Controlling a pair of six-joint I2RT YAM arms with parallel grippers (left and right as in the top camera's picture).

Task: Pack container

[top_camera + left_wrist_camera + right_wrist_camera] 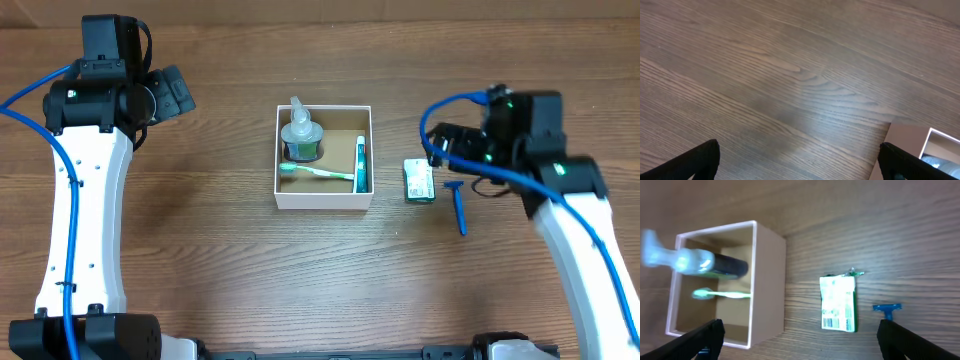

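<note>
Right tool (800,325) released, barcoded green packet (838,303) just ahead, lettering illegible, container (770,280) beside it, left tool (799,145) likewise released

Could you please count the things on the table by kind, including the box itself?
Cardboard box: 1
Bottle: 1
Toothbrush: 1
Tube: 1
Green packet: 1
Blue razor: 1
Total: 6
</note>
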